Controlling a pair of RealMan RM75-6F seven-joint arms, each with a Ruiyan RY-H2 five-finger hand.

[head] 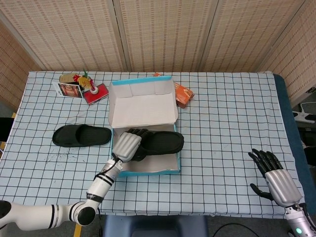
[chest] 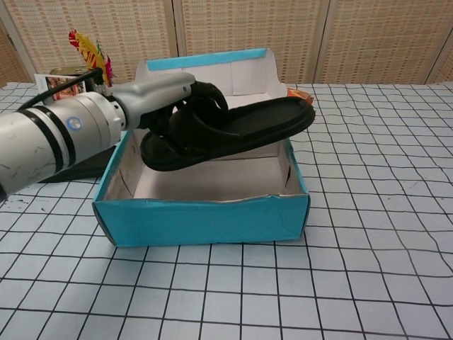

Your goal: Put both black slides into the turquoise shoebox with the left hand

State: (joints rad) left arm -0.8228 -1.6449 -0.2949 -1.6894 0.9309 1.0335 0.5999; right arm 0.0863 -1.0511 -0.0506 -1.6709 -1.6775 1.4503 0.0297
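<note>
My left hand [head: 127, 145] [chest: 159, 99] grips one black slide [head: 159, 142] [chest: 233, 131] by its strap and holds it level just above the open turquoise shoebox [head: 146, 171] [chest: 205, 219]. The slide's heel reaches past the box's right wall. The second black slide [head: 81, 135] lies flat on the checked cloth left of the box; in the chest view only a dark sliver of it shows behind my arm. My right hand [head: 274, 177] rests open near the table's front right corner, far from the box.
The box's lid [head: 142, 101] stands open toward the back. An orange packet [head: 183, 94] lies at the box's back right corner. Red cards and small toys [head: 81, 86] cluster at the back left. The table's front edge is just past the box.
</note>
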